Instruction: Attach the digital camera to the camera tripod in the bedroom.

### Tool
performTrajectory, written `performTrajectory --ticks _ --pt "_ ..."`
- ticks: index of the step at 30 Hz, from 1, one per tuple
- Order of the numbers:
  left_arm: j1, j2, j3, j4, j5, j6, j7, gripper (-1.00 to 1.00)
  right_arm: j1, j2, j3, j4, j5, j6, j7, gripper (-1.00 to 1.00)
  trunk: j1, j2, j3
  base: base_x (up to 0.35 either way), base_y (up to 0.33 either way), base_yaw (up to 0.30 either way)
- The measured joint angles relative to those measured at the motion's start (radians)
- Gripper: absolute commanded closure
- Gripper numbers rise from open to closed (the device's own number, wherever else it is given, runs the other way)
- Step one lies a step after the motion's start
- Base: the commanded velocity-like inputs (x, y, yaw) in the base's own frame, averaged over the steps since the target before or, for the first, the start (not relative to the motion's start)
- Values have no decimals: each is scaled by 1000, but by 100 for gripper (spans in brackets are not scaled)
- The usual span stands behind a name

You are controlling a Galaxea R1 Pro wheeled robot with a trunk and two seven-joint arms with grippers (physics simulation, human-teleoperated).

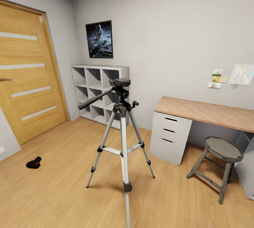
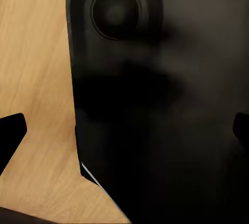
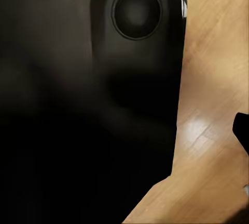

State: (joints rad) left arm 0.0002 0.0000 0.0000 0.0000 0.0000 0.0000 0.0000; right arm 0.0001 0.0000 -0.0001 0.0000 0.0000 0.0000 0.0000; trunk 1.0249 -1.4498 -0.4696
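The camera tripod stands upright on the light wood floor in the middle of the head view, silver legs spread, its black head bare on top and its long pan handle pointing left. The digital camera, small and black with a red button, lies on the floor to the left, near the door. My left gripper is open, with one dark fingertip at each side of the left wrist view over a black robot part. My right gripper looks open: a fingertip shows at the edge.
A wooden door stands at the left and a white cube shelf behind the tripod. At the right are a wood-topped desk with white drawers and a grey stool. Bare floor lies between the camera and the tripod.
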Motion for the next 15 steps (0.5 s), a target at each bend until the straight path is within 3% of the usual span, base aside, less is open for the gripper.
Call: performTrajectory --ticks 3,13,15 --pt "16 -17 0 -15 7 -3 -2 -100 17 -17 -15 17 4 -15 15 -100 0 0 0 0 0 0" --pt "73 -73 -5 -29 8 -4 0 -100 13 -73 -12 17 5 -34 14 -100 0 0 0 0 0 0" --pt "85 -74 -5 -29 8 -4 2 -100 13 -84 -12 17 4 -35 14 -100 0 0 0 0 0 0"
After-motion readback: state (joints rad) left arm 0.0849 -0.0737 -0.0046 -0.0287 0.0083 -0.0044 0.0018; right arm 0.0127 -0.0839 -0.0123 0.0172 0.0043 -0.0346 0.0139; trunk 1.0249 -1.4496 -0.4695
